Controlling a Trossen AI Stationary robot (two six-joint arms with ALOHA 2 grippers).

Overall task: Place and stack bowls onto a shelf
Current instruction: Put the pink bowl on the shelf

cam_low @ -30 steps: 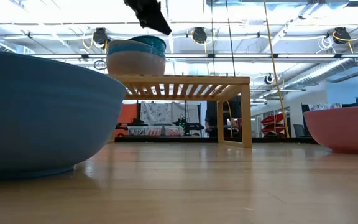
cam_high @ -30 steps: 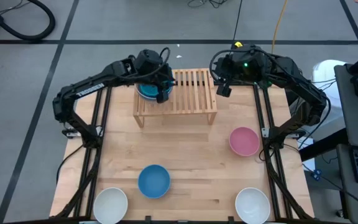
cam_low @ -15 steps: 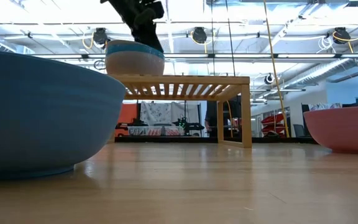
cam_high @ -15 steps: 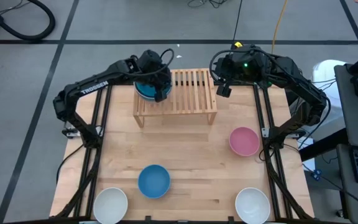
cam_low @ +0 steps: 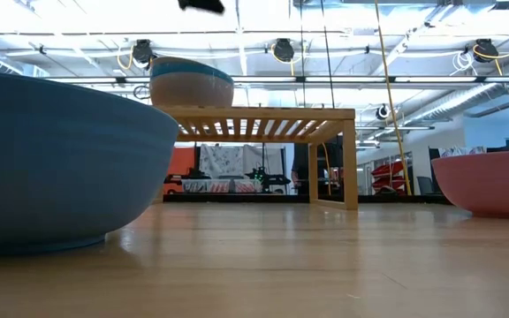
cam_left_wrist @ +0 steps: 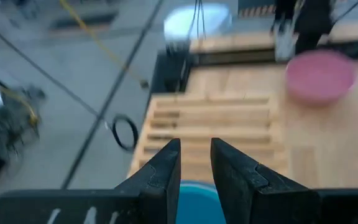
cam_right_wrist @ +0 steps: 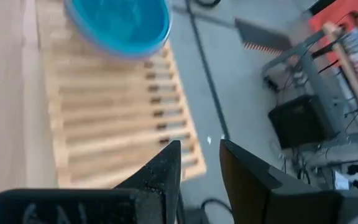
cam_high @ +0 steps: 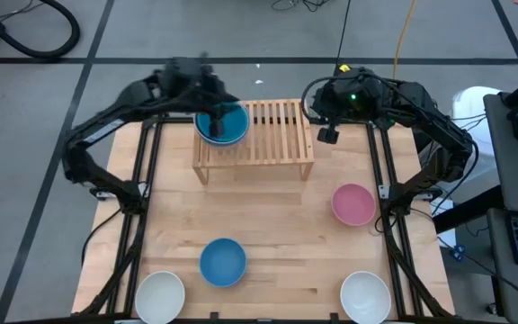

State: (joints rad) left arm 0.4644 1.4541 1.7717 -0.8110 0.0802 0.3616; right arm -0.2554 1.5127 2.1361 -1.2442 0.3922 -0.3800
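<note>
A stack of bowls, teal on top (cam_high: 221, 124) with a grey-beige one below (cam_low: 191, 88), rests by its base on the left part of the slatted wooden shelf (cam_high: 277, 135). My left gripper (cam_high: 205, 83) is above and just beyond the stack, empty, with a narrow gap between its fingers (cam_left_wrist: 195, 149). The teal bowl (cam_left_wrist: 194, 199) shows below them. My right gripper (cam_high: 328, 135) waits off the shelf's far right corner, fingers slightly apart (cam_right_wrist: 199, 149), empty. It sees the stack (cam_right_wrist: 118, 22) on the shelf (cam_right_wrist: 117, 118).
On the tabletop stand a pink bowl (cam_high: 353, 204) at the right, a blue bowl (cam_high: 222, 262) near the front middle, and two white bowls (cam_high: 160, 295) (cam_high: 365, 297) at the front corners. The shelf's right half (cam_high: 286, 126) is bare slats.
My left gripper lowered the teal bowl from sitting high and tilted until it nested level in the stack. It then let go, rose, and drew back toward the table's far left. The stack has stayed in place on the shelf.
</note>
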